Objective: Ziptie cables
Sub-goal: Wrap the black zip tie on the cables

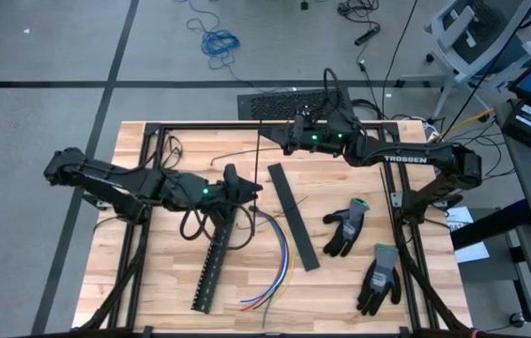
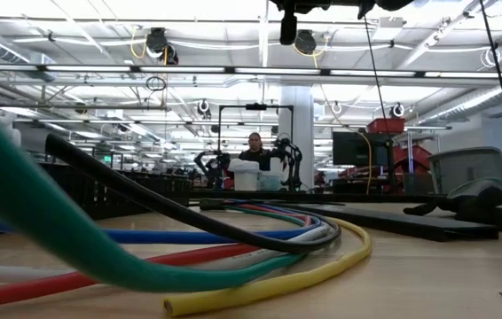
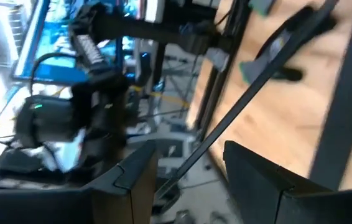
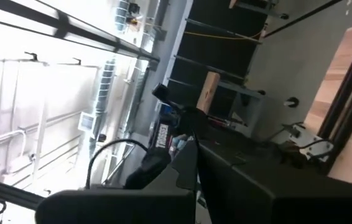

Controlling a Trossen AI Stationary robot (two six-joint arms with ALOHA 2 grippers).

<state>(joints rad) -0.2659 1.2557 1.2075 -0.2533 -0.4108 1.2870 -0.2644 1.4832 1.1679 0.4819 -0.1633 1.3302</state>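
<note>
Our left gripper (image 1: 254, 188) hovers part open above the cables (image 1: 275, 253), empty; we judge gathering them comes next.

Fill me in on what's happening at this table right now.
Two robot arms are working on zip-tying cables. The left gripper hovers open above the top end of the black slotted strip. The right gripper is shut near the table's far edge, seemingly pinching a thin dark strand. The cables lie loose on the table, not yet tied.
</note>
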